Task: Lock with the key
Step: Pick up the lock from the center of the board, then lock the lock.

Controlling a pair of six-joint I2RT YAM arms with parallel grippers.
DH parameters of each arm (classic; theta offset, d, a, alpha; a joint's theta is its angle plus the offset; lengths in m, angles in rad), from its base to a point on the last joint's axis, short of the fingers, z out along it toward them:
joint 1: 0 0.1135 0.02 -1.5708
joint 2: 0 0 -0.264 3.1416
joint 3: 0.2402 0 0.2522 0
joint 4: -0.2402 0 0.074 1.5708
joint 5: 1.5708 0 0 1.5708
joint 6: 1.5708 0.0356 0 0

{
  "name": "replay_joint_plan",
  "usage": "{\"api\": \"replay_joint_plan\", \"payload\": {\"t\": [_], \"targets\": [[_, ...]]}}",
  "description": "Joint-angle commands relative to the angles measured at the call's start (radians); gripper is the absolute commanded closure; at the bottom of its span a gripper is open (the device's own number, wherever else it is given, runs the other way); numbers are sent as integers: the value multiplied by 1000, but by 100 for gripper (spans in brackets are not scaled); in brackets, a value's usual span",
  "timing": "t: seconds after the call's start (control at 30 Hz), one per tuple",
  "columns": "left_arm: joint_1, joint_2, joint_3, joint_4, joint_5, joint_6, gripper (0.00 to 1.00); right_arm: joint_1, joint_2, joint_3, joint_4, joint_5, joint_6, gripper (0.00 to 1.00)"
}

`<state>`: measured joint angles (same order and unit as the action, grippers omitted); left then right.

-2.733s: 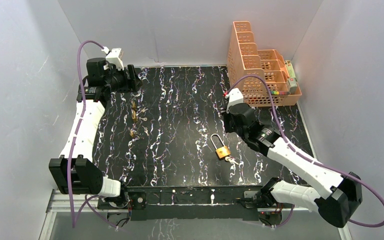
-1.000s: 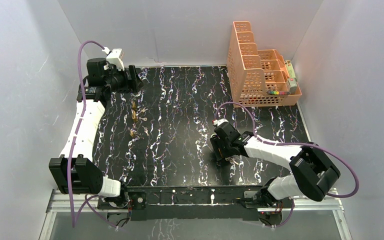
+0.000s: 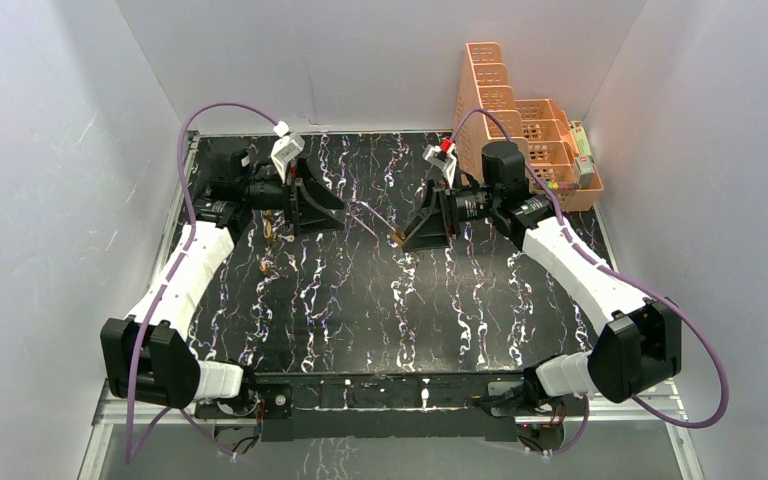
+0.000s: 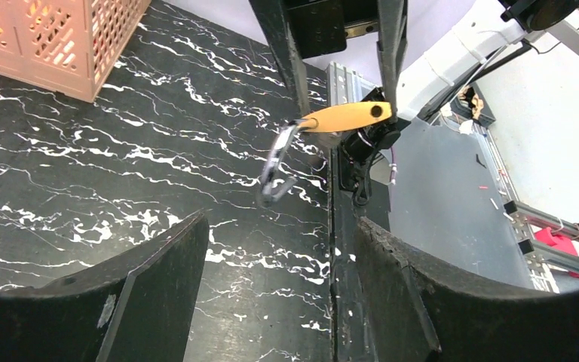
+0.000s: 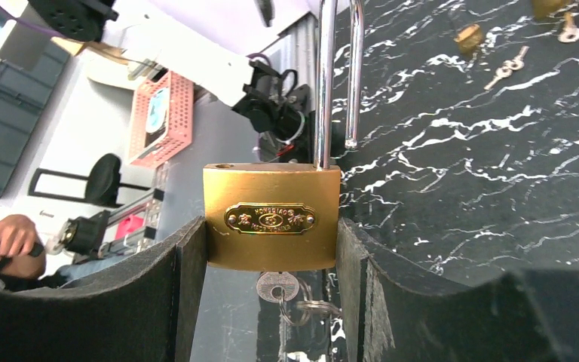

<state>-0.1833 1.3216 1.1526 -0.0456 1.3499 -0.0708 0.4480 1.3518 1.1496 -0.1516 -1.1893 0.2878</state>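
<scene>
The right jaws were clamped on the narrow side edges of the brass padlock (image 5: 271,219), holding it clear above the worktop (image 3: 360,300). Its shackle (image 5: 338,75) stood open, one leg free of the body. The key (image 5: 277,286) sat in the keyhole at the padlock's opposite end. The left jaws were spread wide and held nothing, facing the padlock from its shackle side, near but apart. Small spare locks and keys (image 3: 270,238) lay on the worktop beyond the left jaws from the padlock.
</scene>
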Motion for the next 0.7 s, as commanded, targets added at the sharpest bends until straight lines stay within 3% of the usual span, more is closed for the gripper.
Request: {"api": "replay_joint_plan", "payload": {"t": [0.0, 0.43, 0.53, 0.6, 0.67], "targets": [[-13, -16, -5, 96, 13, 9, 32, 0, -30, 41, 168, -137, 89, 56], [-76, 25, -17, 397, 28, -253, 30, 1, -62, 21, 195, -114, 106, 55], [-76, 32, -15, 400, 27, -259, 33, 1, -59, 20, 199, -112, 106, 54], [-76, 35, -12, 396, 28, -258, 47, 1, -57, 17, 199, -109, 108, 54], [-76, 38, -8, 393, 40, -255, 69, 0, -56, 11, 202, -107, 108, 54]]}}
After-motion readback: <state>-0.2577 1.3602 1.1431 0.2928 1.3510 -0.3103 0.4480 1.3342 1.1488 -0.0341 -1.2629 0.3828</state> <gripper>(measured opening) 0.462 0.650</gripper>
